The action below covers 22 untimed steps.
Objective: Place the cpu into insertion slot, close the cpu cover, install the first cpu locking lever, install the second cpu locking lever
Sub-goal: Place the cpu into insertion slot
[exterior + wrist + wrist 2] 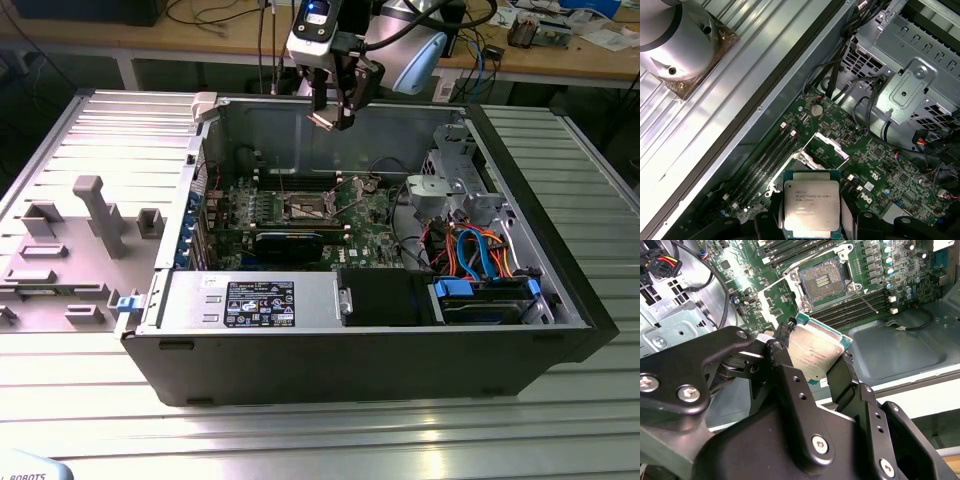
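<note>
Arm [410,45] coming in from above, wrist [318,28] turned down, gripper [336,118] pointing straight down and hanging in air. Two black fingers [785,370] closed in on cpu [811,207], one on each opposite edge. Chip pinched at fingertips, spanning whole gap between jaws, metal top facing both wrist cameras. Chip tilted between jaws in second wrist view. Both tips in contact, grip looks square. Black linkage bars [695,370] behind jaws drawn in, bolt heads showing. Chip's free edges jut out past jaws on both sides.

Open room above the insertion slot [822,279] — drive cage [455,188] stands aside.
</note>
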Each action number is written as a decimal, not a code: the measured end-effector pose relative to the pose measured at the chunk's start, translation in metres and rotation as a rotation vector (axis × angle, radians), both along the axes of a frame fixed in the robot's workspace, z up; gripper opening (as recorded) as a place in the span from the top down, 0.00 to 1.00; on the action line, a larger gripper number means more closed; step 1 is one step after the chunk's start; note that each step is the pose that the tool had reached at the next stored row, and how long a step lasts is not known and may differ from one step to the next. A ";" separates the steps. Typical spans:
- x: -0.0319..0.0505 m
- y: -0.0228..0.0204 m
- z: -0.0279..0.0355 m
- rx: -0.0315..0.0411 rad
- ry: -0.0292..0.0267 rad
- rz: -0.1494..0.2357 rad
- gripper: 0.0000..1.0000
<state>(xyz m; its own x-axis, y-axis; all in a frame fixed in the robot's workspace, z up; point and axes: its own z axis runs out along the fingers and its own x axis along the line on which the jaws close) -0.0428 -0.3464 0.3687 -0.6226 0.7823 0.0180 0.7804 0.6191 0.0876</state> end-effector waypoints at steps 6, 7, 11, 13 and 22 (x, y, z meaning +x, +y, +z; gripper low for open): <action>0.0000 0.0000 0.0000 0.0000 0.0000 0.000 0.46; 0.0000 0.0000 0.0000 0.0001 0.0000 0.000 0.46; 0.0000 0.0000 0.0000 0.0001 0.0000 -0.001 0.46; 0.0000 0.0000 0.0000 0.0000 0.0000 -0.002 0.46; 0.0000 0.0000 -0.0003 0.0000 0.0000 -0.106 0.46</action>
